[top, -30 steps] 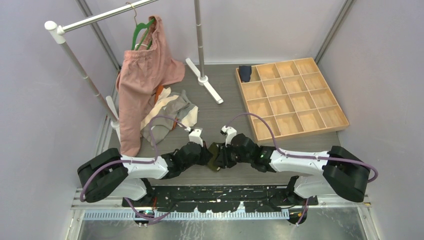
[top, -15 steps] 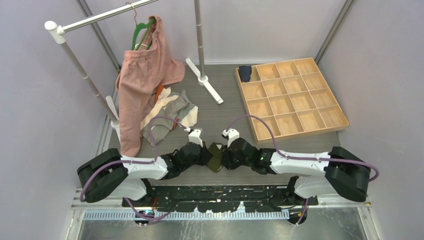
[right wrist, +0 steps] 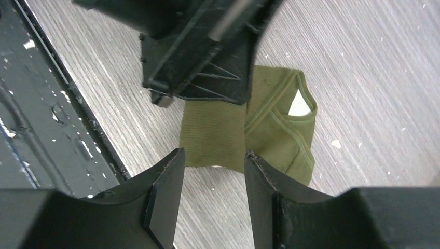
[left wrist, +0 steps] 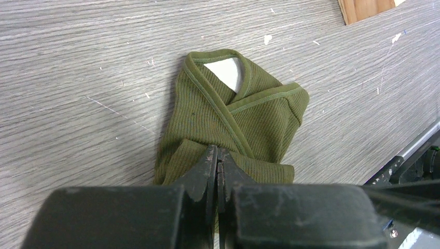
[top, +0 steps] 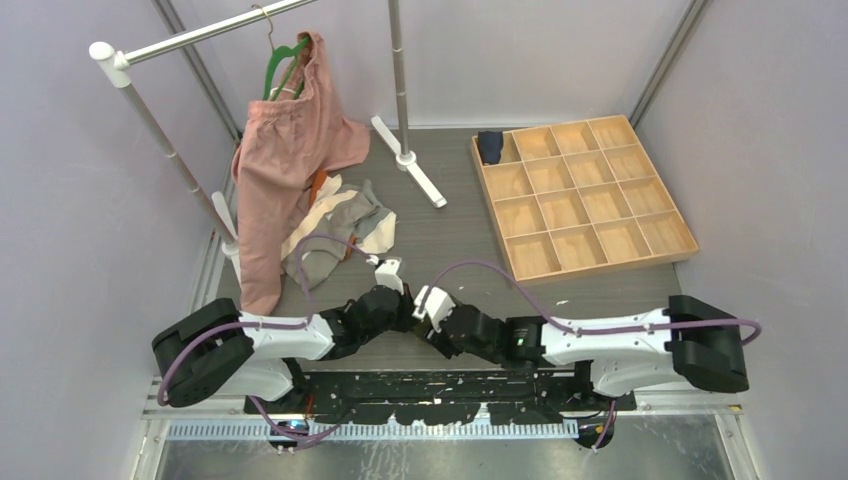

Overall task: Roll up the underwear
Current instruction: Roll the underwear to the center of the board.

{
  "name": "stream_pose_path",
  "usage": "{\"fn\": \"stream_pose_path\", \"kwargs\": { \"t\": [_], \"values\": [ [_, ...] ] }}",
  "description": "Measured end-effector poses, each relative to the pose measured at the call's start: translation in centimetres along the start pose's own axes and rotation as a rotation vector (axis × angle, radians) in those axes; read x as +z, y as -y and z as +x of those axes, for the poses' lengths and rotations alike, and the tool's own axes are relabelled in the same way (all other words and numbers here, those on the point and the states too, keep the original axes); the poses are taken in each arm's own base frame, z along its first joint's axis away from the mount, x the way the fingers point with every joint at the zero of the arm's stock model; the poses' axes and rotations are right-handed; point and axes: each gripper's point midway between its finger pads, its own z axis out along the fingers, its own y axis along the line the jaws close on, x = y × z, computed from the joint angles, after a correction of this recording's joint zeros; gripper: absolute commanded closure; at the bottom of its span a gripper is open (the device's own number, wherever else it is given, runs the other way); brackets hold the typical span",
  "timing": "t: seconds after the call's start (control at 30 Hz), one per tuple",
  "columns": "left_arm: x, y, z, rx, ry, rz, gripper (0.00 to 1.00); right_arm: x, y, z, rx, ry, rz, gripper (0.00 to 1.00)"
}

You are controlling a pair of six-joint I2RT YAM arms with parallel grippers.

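The olive green underwear (left wrist: 233, 119) lies folded into a small packet on the grey table near the front edge, a bit of cream band showing in its top opening. It also shows in the right wrist view (right wrist: 264, 129). In the top view the arms mostly hide it. My left gripper (left wrist: 217, 155) is shut, its tips pinching the packet's near fold; it also shows in the top view (top: 408, 308). My right gripper (right wrist: 214, 158) is open and empty, hovering just above the packet's near edge, close beside the left gripper (right wrist: 207, 52).
A wooden compartment tray (top: 585, 195) stands at the back right with a navy roll (top: 489, 146) in its far-left cell. A pile of more underwear (top: 340, 230) lies at left below a pink garment (top: 285, 160) on a rack. The black front rail (right wrist: 31, 104) is close.
My right gripper has let go of the olive underwear and opened, and it has turned almost in place. The left gripper has stayed on the packet.
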Motion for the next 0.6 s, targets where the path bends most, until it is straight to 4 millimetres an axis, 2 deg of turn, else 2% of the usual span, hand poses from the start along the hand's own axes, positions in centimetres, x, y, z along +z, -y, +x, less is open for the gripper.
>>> {"fn": "stream_pose_path", "kwargs": {
  "t": [0.13,0.27,0.6],
  "values": [
    [0.0,0.0,0.0,-0.002,-0.001,0.001,0.99,1.2,-1.4,0.2,-0.174,-0.007,0.019,0.47],
    [0.0,0.0,0.0,-0.002,-0.001,0.001,0.99,2.2,-2.0,0.6,-0.302,-0.009,0.043,0.46],
    [0.0,0.0,0.1,-0.005,-0.004,0.003,0.99,4.0,-2.0,2.0,-0.438,-0.036,0.079,0.42]
  ]
}}
